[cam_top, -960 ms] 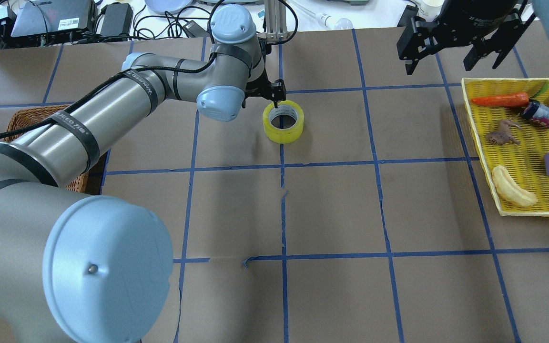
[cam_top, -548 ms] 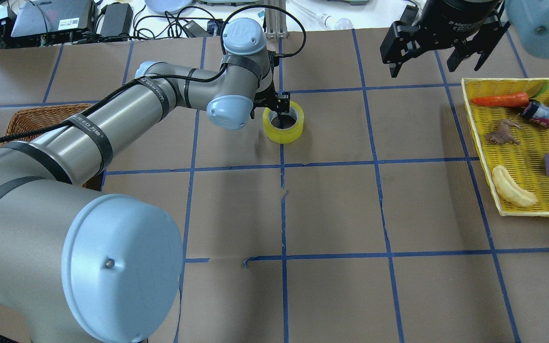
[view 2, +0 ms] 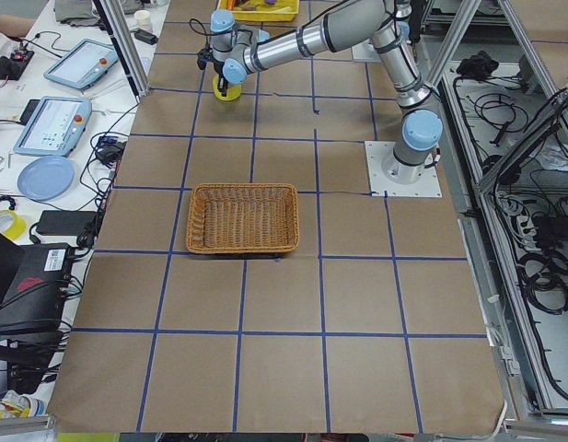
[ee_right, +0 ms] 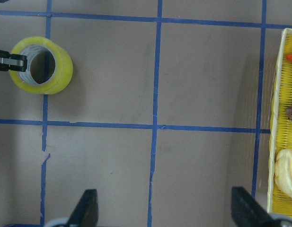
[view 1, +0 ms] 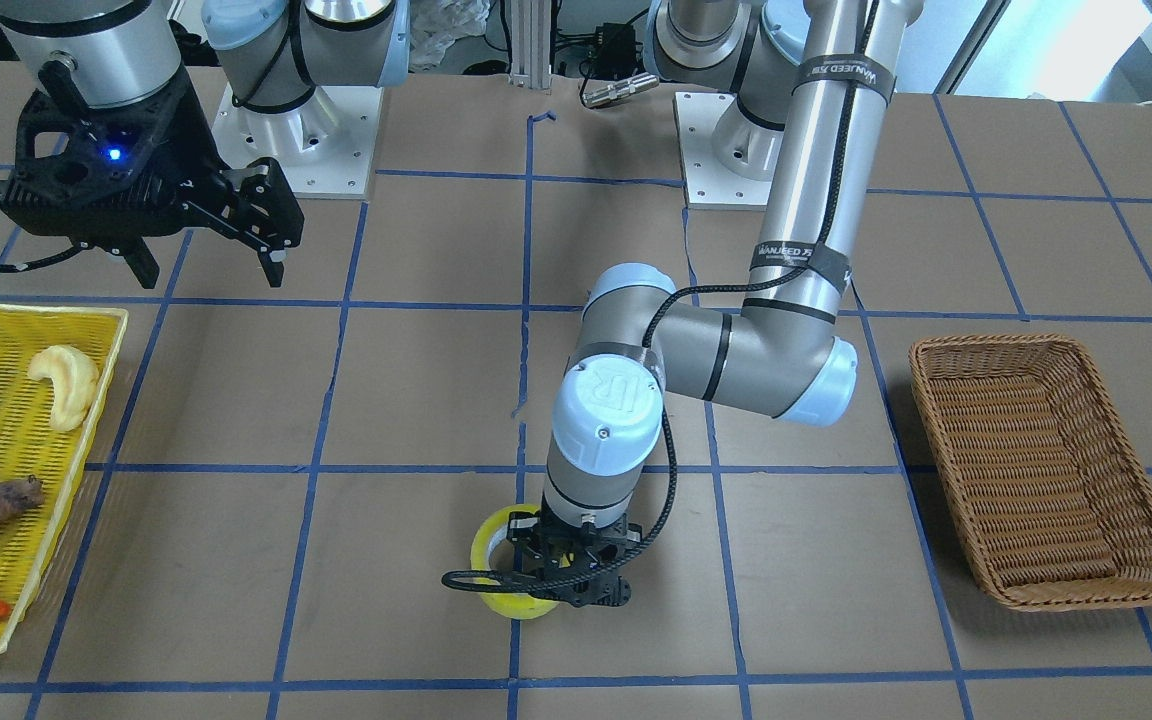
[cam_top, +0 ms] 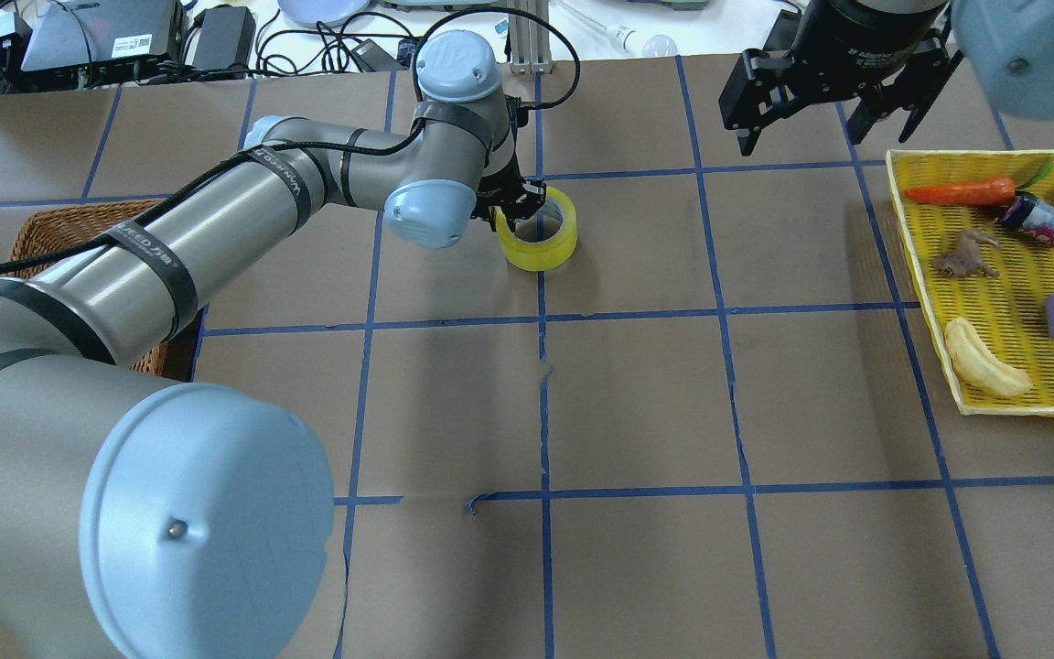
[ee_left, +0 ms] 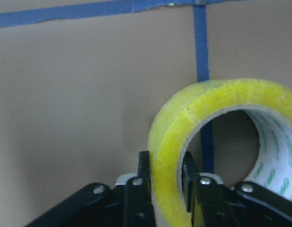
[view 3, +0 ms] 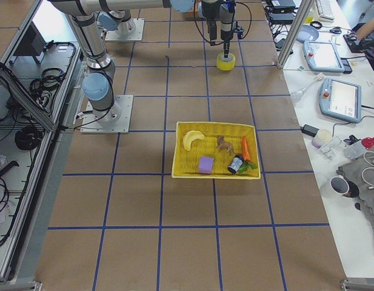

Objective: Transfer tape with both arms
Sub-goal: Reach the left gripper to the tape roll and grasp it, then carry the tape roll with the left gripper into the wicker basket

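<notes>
The yellow tape roll lies flat on the brown table at the far centre. It also shows in the front view and the right wrist view. My left gripper is shut on the roll's near-left wall, with one finger inside the ring and one outside. The left wrist view shows this clearly: the fingers clamp the tape wall. My right gripper hangs open and empty above the table at the far right, well apart from the tape. It also shows in the front view.
A yellow tray at the right holds a carrot, a can, a toy animal, a purple block and a pale banana toy. A wicker basket stands on the left arm's side. Cables and devices lie beyond the far table edge.
My left gripper came down over the tape's wall and closed on it, and the roll shifted slightly left. My right gripper drifted left.
</notes>
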Robot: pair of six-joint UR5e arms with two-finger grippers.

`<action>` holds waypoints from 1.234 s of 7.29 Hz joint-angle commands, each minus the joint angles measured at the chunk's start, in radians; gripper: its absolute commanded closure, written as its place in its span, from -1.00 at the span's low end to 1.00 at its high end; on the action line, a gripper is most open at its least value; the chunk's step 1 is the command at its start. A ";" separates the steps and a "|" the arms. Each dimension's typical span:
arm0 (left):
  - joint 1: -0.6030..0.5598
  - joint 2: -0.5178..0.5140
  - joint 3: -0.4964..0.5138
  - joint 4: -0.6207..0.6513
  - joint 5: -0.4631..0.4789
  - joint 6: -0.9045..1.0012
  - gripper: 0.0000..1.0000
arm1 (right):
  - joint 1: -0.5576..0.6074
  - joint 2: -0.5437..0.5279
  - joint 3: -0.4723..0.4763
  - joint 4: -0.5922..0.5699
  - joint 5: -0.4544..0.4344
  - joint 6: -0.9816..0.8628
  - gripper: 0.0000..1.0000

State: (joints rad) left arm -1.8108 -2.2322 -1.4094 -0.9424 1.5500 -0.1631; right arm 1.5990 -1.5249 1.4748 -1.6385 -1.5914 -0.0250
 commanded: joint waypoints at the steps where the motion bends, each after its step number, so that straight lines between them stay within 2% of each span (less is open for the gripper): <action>1: 0.152 0.090 0.010 -0.114 0.001 0.165 1.00 | -0.001 0.000 0.001 -0.001 0.002 0.000 -1.00; 2: 0.277 0.147 0.012 -0.198 0.001 0.288 1.00 | -0.001 0.000 -0.002 -0.001 0.004 -0.001 -1.00; 4: 0.449 0.228 -0.006 -0.260 0.013 0.504 1.00 | -0.001 0.000 -0.002 0.000 0.004 -0.003 -1.00; 7: 0.764 0.244 -0.016 -0.272 -0.001 0.871 1.00 | -0.002 -0.001 -0.001 0.002 0.001 -0.003 -1.00; 9: 0.861 0.218 -0.118 -0.193 -0.031 0.959 1.00 | -0.002 -0.001 -0.001 0.000 0.002 -0.003 -1.00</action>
State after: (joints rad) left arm -1.0164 -2.0024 -1.4646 -1.1877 1.5407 0.7262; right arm 1.5974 -1.5263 1.4741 -1.6371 -1.5897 -0.0276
